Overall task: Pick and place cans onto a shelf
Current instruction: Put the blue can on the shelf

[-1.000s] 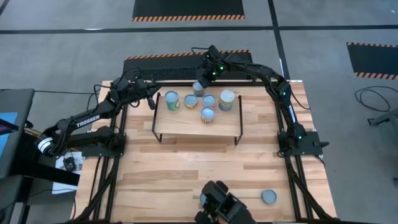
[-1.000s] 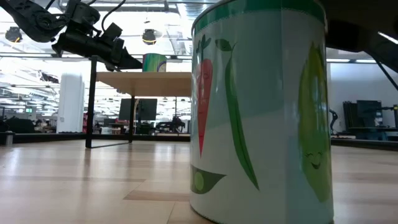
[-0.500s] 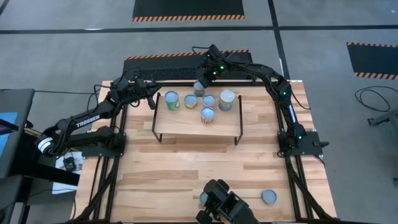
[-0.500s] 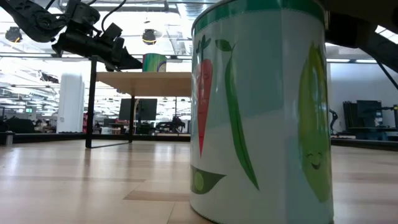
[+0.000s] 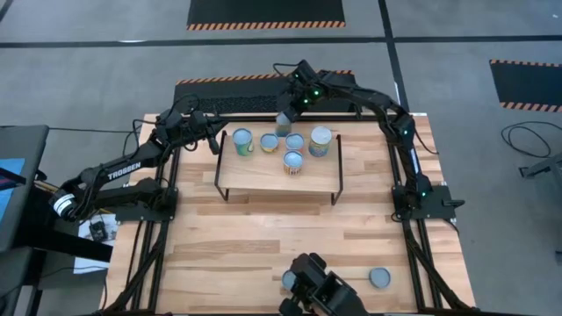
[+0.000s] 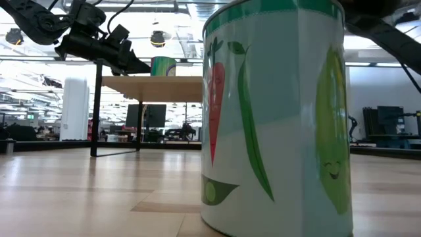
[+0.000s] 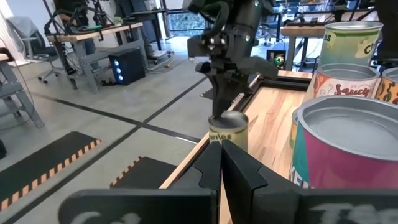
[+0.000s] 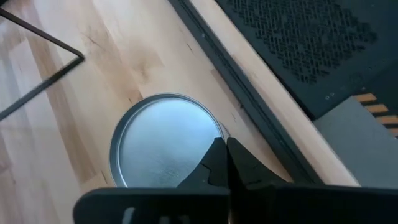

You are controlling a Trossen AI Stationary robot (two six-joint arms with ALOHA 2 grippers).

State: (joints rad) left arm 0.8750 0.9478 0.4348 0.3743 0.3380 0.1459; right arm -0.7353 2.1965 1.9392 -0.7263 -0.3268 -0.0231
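- The right gripper [image 5: 289, 111] is hanging over a green-labelled can [image 8: 158, 140] at the far edge of the tabletop [image 5: 263, 237], just behind the shelf [image 5: 263, 180]; its jaws are pressed together on the can's rim, holding it.
- Over the last second the right arm has been closing on that can and starting to lift it.
- That probably means this can is now gripped, so the lift onto the shelf has begun.
- Five cans [image 5: 292, 161] are already standing on the shelf, while a grey-topped can [image 5: 379, 277] is sitting at the near edge.
- The left gripper [image 5: 216, 140] is staying by the shelf's left end, jaws closed and empty.
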